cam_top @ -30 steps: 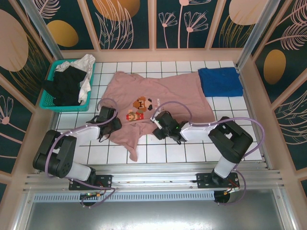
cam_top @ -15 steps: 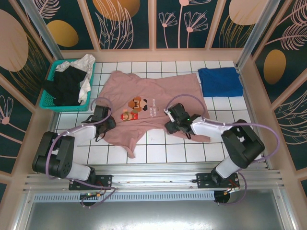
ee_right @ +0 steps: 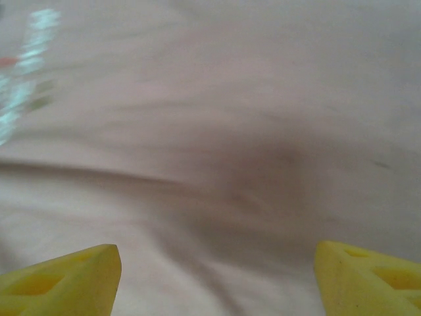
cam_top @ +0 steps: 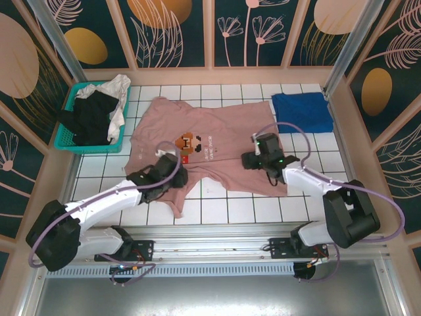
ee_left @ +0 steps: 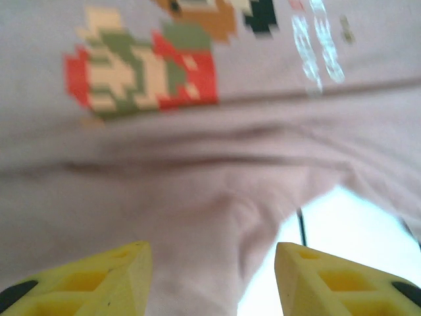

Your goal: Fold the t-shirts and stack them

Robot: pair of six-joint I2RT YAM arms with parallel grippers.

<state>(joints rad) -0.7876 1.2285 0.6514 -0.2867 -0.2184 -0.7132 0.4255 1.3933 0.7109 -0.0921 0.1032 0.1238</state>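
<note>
Above the pink t-shirt [cam_top: 223,125] laid out on the table [cam_top: 217,209], left end effector [ee_left: 210,263] and right end effector [ee_right: 210,263] both hang spread, pinching nothing. Pale lettering [ee_left: 316,46] at 3 o'clock of the pixel-art print [ee_left: 141,69] blurs unreadable. Blue t-shirt [cam_top: 301,112] lies folded at 1 o'clock.

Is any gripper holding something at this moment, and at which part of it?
Nothing is held: the left gripper and the right gripper are both open over the pink t-shirt.
</note>
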